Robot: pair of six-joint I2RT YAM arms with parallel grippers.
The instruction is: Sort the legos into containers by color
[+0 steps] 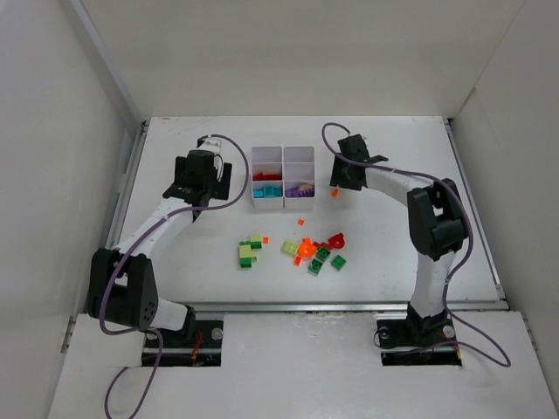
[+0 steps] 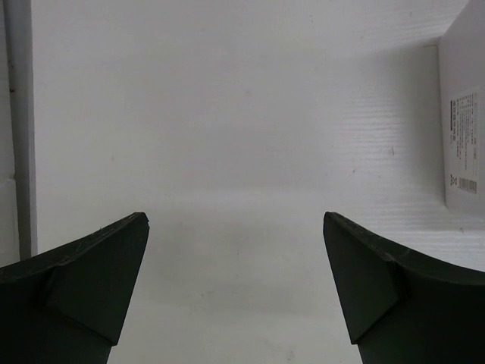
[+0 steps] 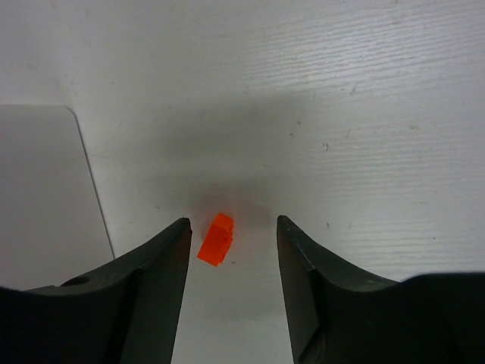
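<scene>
The white six-compartment box [image 1: 283,157] stands at the table's back middle; red, teal and purple legos lie in its near compartments. Loose legos [image 1: 314,253], green, yellow-green, orange and red, lie scattered in front of it. A small orange brick [image 1: 334,193] lies right of the box. My right gripper [image 3: 233,227] is open, low over the table, with that orange brick [image 3: 215,239] between its fingers, nearer the left one, untouched. The box's side [image 3: 42,189] shows at its left. My left gripper [image 2: 236,224] is open and empty over bare table left of the box [image 2: 464,114].
White enclosure walls [image 1: 52,157] surround the table. A metal rail [image 2: 19,129] runs along the left edge. Tiny orange bits [image 1: 301,221] lie between the box and the pile.
</scene>
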